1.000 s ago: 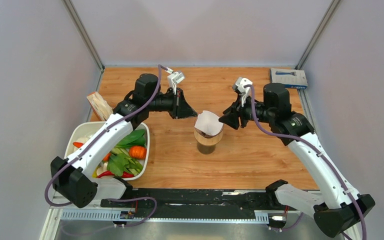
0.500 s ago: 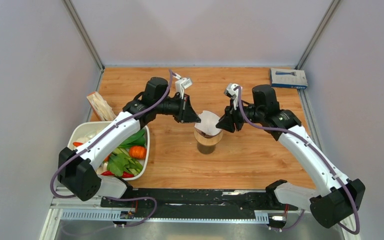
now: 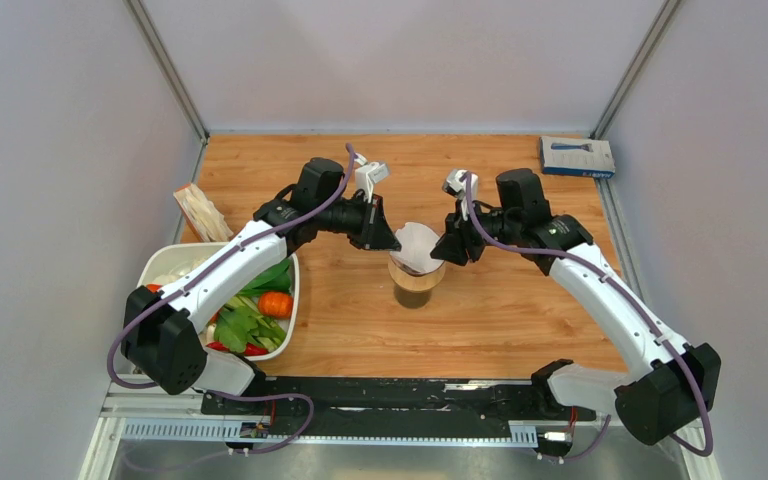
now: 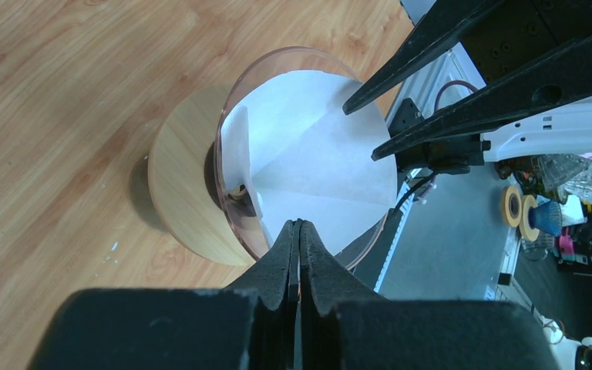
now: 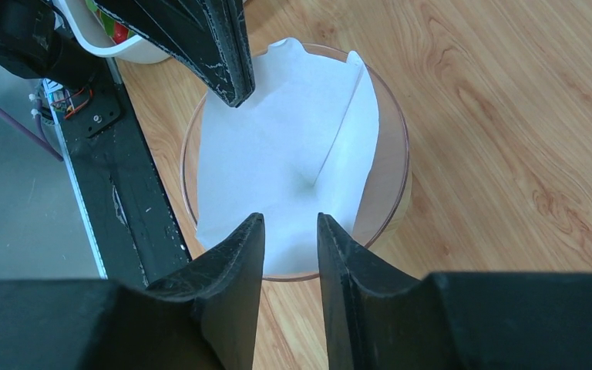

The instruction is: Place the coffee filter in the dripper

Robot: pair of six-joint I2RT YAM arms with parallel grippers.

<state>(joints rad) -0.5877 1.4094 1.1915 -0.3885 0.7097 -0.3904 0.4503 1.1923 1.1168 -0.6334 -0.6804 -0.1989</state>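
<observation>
The white paper coffee filter [image 3: 417, 243] sits opened inside the clear dripper [image 3: 430, 270], which stands on a brown glass cup [image 3: 415, 293] at mid-table. My left gripper [image 3: 392, 243] is shut, its tips at the filter's left edge by the rim; nothing shows between them. My right gripper [image 3: 442, 250] is open at the right rim. In the left wrist view the shut gripper [image 4: 298, 224] points at the filter [image 4: 316, 154] and the dripper's tan ring base [image 4: 181, 193]. In the right wrist view the open gripper [image 5: 289, 223] hovers over the filter [image 5: 277, 154] and the dripper's rim [image 5: 398, 173].
A white bowl [image 3: 160, 268] of vegetables stands at the front left, with a tan packet [image 3: 198, 212] behind it. A blue box [image 3: 577, 157] lies at the back right corner. A black rail [image 3: 390, 395] runs along the near edge.
Both grippers have come down at the filter and the dripper's rim. The filter and dripper have stayed in place.
</observation>
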